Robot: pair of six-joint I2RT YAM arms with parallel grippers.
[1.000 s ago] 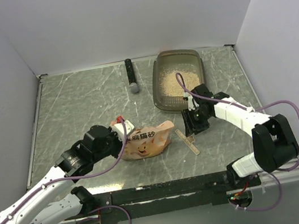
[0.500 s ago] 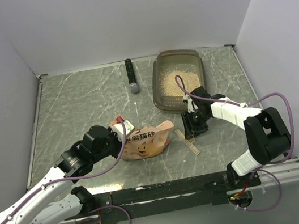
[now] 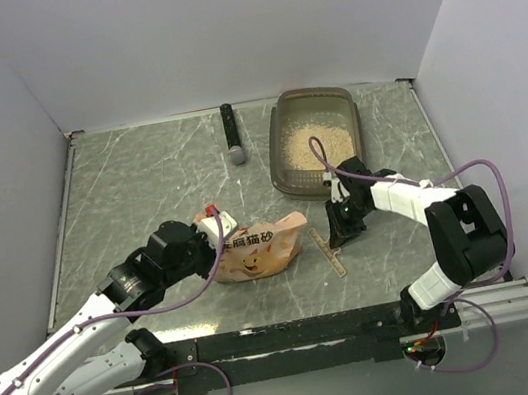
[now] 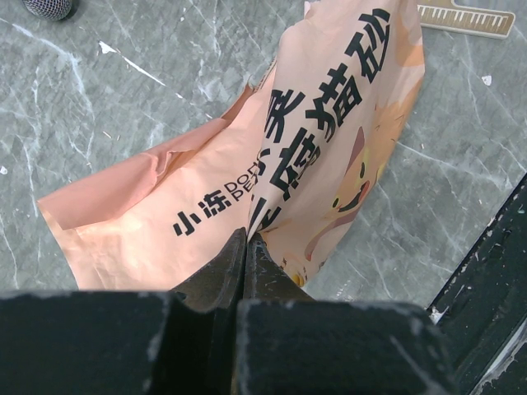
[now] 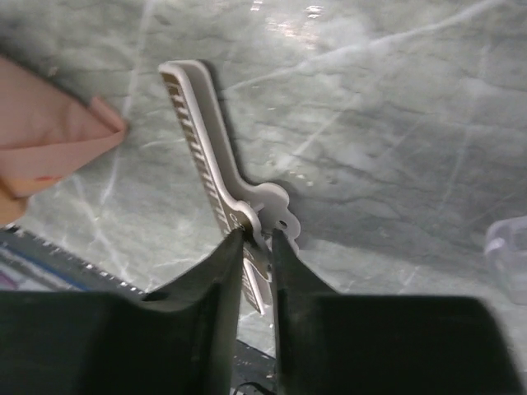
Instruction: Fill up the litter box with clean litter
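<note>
Where white walls [image 3: 216, 33] end, marbled tabletop [image 3: 139, 178] bears the litter box [image 3: 295, 188].

clean litter [image 3: 321, 142] in litter box [image 3: 279, 157] far right, pouch [image 3: 260, 249] before it, comb [image 3: 332, 252] right of pouch

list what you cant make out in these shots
- Pouch: near edge hidden under the left gripper, shut on it, left wrist view; contents unseen.
- Comb: handle end behind the right gripper, right wrist view; whether it is clamped is unclear.
- Dark stick with grey tip: too small in top view, cut by the top edge in left wrist view.
- Litter box: near right corner behind the right arm, top view.
</note>
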